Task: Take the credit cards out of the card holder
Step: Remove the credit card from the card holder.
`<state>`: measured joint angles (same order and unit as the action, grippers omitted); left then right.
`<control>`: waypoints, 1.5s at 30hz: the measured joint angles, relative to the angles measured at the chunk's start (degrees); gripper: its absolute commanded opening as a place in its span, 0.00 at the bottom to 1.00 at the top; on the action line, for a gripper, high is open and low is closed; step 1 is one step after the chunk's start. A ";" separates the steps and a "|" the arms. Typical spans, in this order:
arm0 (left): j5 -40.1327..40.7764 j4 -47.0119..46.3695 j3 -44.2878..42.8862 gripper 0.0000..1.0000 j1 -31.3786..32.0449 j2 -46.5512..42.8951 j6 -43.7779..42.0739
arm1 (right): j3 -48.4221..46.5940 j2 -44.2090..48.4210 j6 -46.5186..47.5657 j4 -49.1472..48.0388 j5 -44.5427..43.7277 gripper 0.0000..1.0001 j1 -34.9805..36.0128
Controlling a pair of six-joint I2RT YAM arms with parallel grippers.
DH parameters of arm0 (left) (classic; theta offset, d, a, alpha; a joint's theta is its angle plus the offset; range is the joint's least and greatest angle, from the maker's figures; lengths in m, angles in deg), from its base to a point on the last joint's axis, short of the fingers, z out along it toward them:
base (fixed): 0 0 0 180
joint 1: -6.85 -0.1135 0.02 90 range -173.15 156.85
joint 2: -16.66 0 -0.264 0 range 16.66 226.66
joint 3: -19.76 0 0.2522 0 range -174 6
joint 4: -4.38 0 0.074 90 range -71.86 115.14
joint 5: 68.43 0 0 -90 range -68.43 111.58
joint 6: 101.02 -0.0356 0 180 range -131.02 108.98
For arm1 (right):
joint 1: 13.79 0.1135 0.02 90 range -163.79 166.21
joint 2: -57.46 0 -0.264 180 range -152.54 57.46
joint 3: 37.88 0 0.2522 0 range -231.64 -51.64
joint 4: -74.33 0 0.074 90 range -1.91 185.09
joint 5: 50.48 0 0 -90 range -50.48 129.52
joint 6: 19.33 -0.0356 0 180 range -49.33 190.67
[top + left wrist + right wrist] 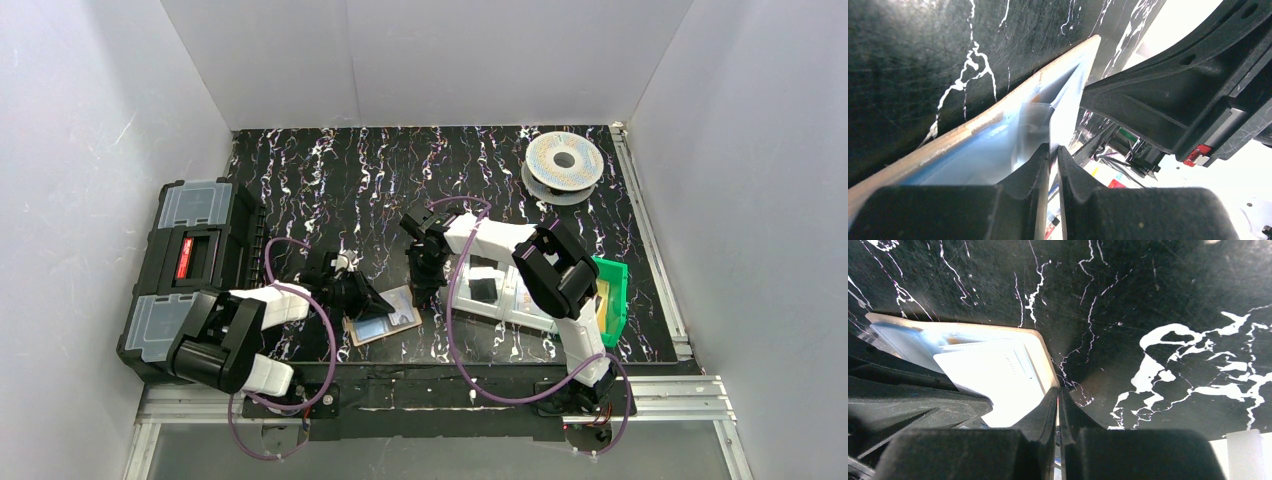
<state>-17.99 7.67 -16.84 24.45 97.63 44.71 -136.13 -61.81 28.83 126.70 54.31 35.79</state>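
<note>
The tan card holder [408, 322] lies open on the black marbled table between the two arms. A pale blue credit card [374, 329] shows in its near panel. My left gripper [362, 300] reaches over the holder's left side to about its middle. In the left wrist view the left gripper [1053, 150] is shut on the edge of a pale shiny credit card [1063, 107] that stands out of the tan holder [963, 131]. My right gripper [424, 296] is at the holder's right edge. In the right wrist view the right gripper [1058, 391] is shut on the corner of the card holder [1044, 357], beside a whitish card [993, 370].
A black toolbox [190, 270] stands at the left edge. Under the right arm lies a clear compartment tray [500, 290], with a green bin [612, 295] to its right. A filament spool [563, 163] sits at the back right. White walls close in the table.
</note>
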 measured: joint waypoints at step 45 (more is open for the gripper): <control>-0.05 -7.62 -5.54 0.00 -1.00 6.58 3.83 | 6.86 7.83 0.90 -12.25 5.72 0.56 -5.97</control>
<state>-18.04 0.05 -22.38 23.45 104.21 48.53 -129.26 -53.98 29.73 114.45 60.02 29.82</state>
